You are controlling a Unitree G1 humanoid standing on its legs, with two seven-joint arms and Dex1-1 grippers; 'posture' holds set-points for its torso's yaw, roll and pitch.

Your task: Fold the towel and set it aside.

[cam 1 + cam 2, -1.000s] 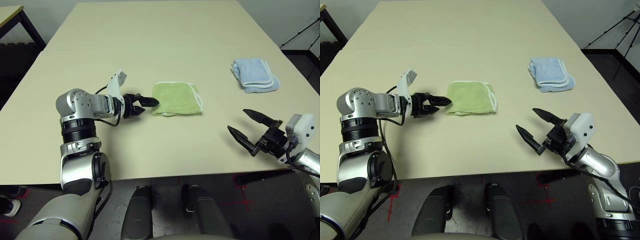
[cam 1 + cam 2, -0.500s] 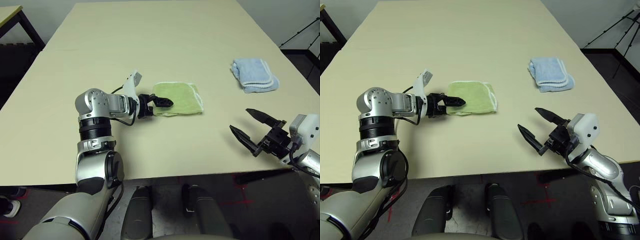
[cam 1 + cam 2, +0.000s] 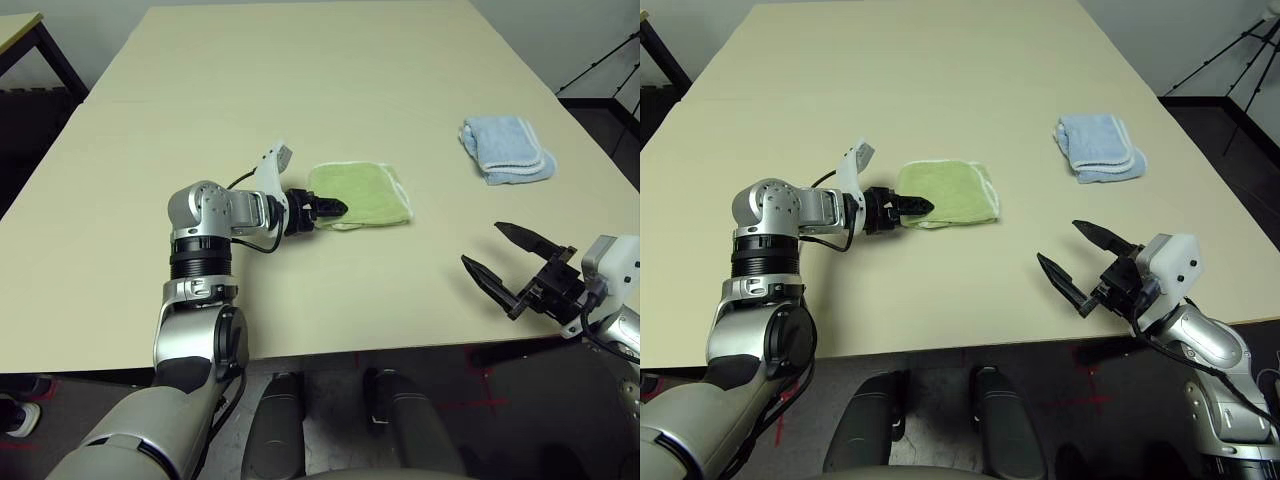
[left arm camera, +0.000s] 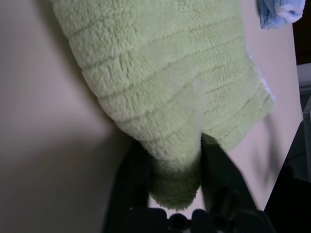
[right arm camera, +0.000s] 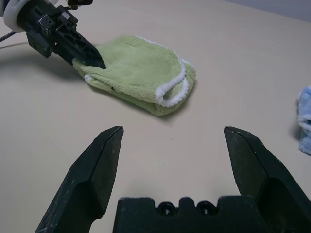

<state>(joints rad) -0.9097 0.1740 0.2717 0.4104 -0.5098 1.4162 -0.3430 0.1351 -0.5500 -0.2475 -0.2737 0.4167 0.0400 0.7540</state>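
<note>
The left gripper has come in from the left over the last second and its two black fingers have closed down on the near left edge of the towel, where a second ago they stood apart just short of the cloth. The left wrist view shows a thick roll of green terry pinched between the fingers, so this reads as a real clamp on the folded layers and not a mere touch. The towel lies a little left of the middle of the table, already doubled into a compact pad, its white stitched edging showing along the far and right sides. It looks nudged slightly to the right compared with a second ago, which fits the push of the arriving fingers. The right gripper has stayed where it was, hovering over the near right edge of the table with its fingers spread wide and nothing between them, well apart from the towel. A pale blue towel sits folded at the far right, untouched. My judgement is that the folding is largely done and the grip just taken is the start of carrying or dragging the green towel aside. The risk is that only the upper layers are caught, letting the fold open when lifted.
</note>
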